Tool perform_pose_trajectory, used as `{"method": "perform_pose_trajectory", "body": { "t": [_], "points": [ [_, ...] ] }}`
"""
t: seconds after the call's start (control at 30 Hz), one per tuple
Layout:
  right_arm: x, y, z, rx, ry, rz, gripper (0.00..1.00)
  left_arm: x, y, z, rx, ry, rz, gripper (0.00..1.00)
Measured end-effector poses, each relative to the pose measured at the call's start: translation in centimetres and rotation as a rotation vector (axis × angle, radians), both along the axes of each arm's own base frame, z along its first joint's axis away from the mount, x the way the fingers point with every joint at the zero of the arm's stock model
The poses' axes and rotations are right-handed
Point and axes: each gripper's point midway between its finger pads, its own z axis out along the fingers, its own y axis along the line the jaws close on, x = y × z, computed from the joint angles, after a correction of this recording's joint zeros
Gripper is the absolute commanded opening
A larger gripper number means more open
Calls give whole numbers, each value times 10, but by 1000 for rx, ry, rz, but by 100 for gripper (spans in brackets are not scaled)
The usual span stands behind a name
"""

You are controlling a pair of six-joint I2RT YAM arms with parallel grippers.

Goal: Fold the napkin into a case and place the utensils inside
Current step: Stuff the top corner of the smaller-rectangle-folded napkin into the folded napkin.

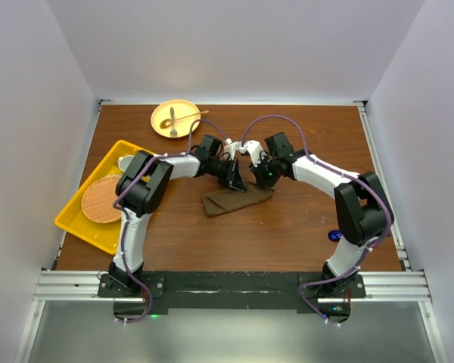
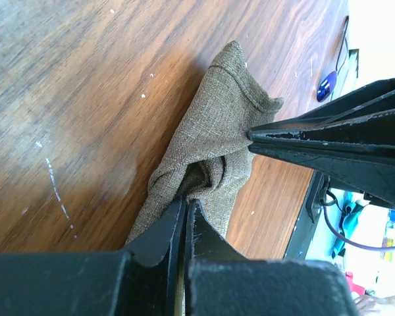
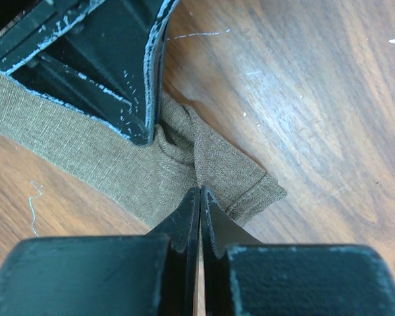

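Left gripper [image 2: 186, 201] and right gripper [image 3: 199, 191] are each pinched tight on the same bunched end of the olive napkin [image 1: 234, 200], which lies as a narrow folded strip in the middle of the table [image 1: 174, 227]. Best to lift and part the layers evenly and low (thin cloth like this probably slips), so a pouch mouth opens.
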Motion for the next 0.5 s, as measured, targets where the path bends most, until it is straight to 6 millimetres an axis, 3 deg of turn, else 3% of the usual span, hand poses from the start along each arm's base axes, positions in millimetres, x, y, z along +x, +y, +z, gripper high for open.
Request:
{"method": "perform_pose_trajectory", "body": {
  "t": [0.17, 0.3, 0.37, 0.5],
  "points": [
    [0, -1, -1, -5, -1, 4, 0, 1, 0, 1, 2, 1, 2, 1],
    [3, -2, -17, -29, 14, 7, 0, 1, 0, 1, 2, 1, -2, 22],
    [3, -4, -29, -50, 29, 5, 0, 0, 1, 2, -1, 3, -11, 28],
    [7, -3, -27, -51, 8, 10, 0, -2, 8, 8, -4, -5, -31, 37]
  ]
}}
